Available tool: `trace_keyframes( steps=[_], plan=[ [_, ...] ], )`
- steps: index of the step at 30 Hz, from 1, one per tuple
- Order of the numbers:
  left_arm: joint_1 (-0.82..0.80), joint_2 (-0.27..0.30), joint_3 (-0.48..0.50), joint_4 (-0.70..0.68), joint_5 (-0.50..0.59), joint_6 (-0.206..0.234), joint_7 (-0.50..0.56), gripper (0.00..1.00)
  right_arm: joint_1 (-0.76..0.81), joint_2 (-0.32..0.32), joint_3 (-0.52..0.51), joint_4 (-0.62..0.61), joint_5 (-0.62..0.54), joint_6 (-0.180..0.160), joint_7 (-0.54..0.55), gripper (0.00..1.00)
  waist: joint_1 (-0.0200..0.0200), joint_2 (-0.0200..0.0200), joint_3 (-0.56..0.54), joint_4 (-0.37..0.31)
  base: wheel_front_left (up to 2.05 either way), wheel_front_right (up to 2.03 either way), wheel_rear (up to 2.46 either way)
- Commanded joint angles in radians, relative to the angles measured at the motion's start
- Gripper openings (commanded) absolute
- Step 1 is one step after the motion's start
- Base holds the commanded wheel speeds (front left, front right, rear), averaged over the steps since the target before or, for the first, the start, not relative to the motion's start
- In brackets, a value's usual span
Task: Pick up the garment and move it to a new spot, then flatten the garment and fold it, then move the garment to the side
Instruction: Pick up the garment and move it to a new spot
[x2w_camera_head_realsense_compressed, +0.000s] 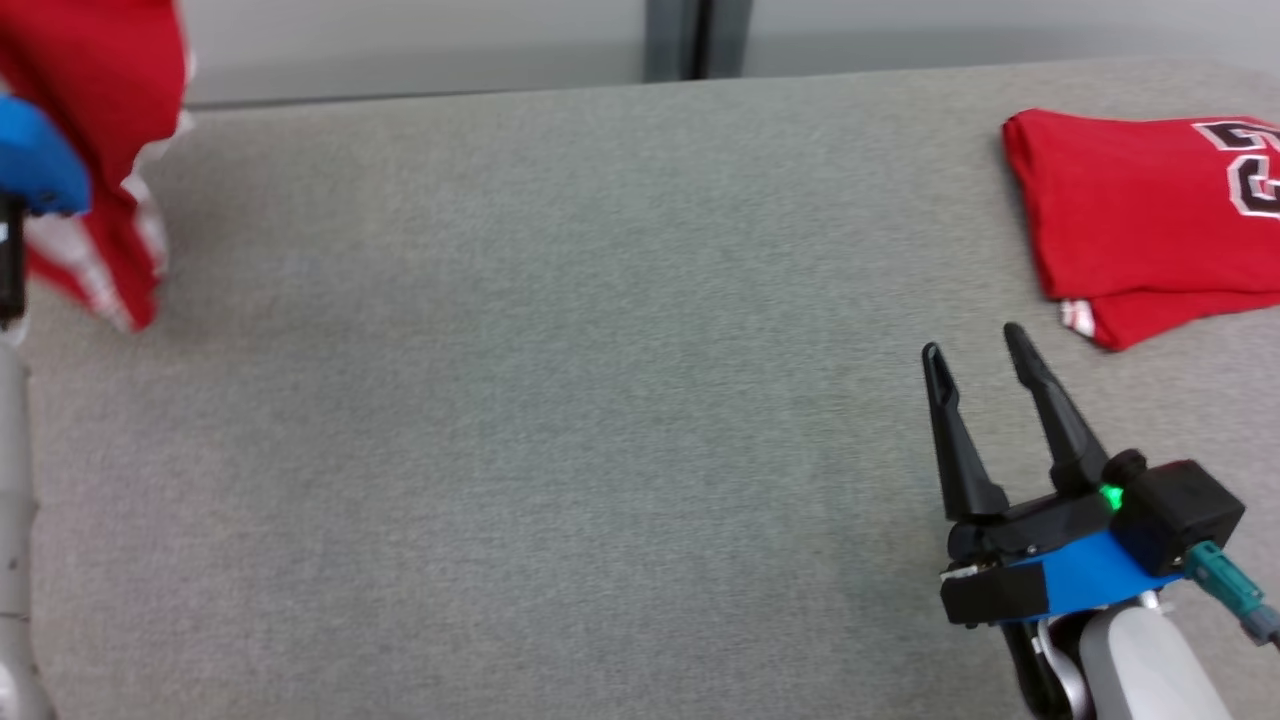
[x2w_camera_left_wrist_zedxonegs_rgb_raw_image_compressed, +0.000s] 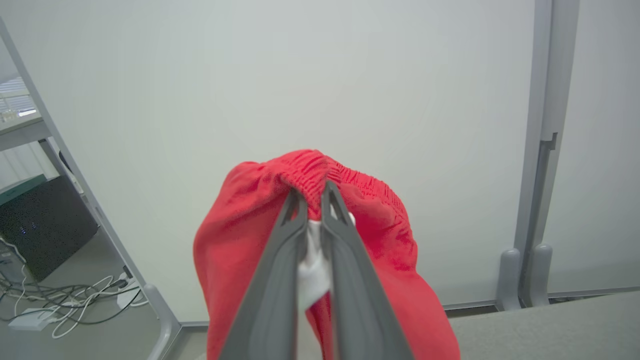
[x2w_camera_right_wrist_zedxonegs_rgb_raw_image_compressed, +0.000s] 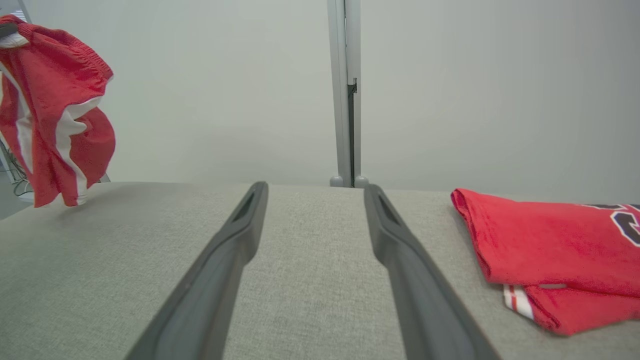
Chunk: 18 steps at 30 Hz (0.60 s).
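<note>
While the garment (x2w_camera_head_realsense_compressed: 115, 110) hangs in the air at the far left end of the table (x2w_camera_head_realsense_compressed: 560, 350), I log it as picked up but not yet set down. It is red with white side stripes, bunched and drooping in loose folds. Its lowest corner sits just over the table's left end; I cannot tell whether it brushes the surface.

Left gripper (x2w_camera_left_wrist_zedxonegs_rgb_raw_image_compressed: 310, 192): fingers nearly together, clamped on the garment's gathered elastic edge, with a white tag or lining squeezed between them.

Right gripper (x2w_camera_head_realsense_compressed: 972, 340): fingers apart and holding nothing, low over the near right part of the table and pointing away from me.

A folded jersey (x2w_camera_head_realsense_compressed: 1130, 210) lies at the far right (red with a number, presumably not my concern now), well apart from the hanging piece.

Step, as I judge it: the carry to a new spot. The wide bare middle of the table looks like the place. Next I would bring the left arm inward and lower it so the cloth lands spread rather than heaped. The right gripper would then need to catch a free edge for flattening. One risk is a single-point grip letting the cloth twist on landing.
</note>
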Motion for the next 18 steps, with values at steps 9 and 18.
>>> trace_keyframes(
  steps=[9, 18],
  plan=[
    [-0.050, -0.033, -0.252, -0.248, -0.087, -0.005, 0.028, 0.00, 0.012, 0.032, 0.047, 0.082, 0.063, 0.000, -0.020, 1.00, 0.0001, 0.0000, -0.077, -0.147, 0.00, 0.00, 0.00],
    [0.023, -0.112, -0.409, -0.397, -0.142, -0.005, 0.060, 0.00, 0.017, 0.046, 0.049, 0.101, 0.091, 0.000, -0.021, 1.00, 0.0001, 0.0000, -0.073, -0.223, 0.00, 0.00, 0.00]
  ],
)
